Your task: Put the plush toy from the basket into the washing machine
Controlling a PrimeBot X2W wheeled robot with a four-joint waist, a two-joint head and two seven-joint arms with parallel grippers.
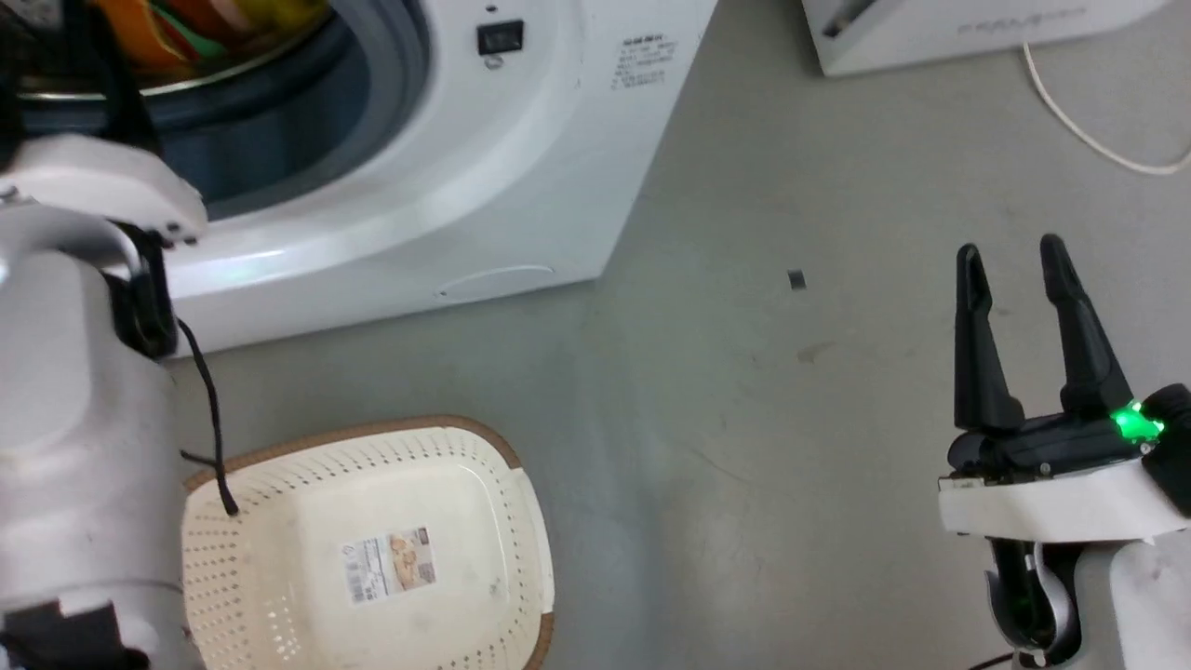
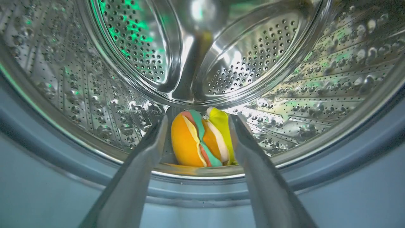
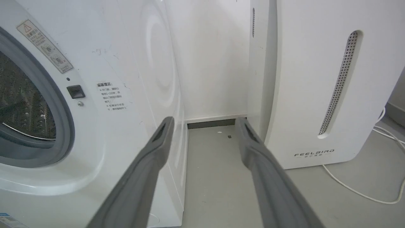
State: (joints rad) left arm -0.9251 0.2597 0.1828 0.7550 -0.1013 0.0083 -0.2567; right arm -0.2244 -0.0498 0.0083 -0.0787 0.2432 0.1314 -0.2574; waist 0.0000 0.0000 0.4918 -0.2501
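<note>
Your left gripper (image 2: 198, 118) has its jaws apart at the washing machine (image 1: 521, 158) porthole. The plush toy (image 2: 199, 141) lies in the drum at 12 o'clock, just past the fingertips, its stripes running 12-to-6. The right gripper (image 1: 1012, 256), also spread, is well off.

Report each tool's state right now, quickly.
Left tool: open, empty; the plush toy lies inside the washing machine, beyond it.
Right tool: open, empty.
</note>
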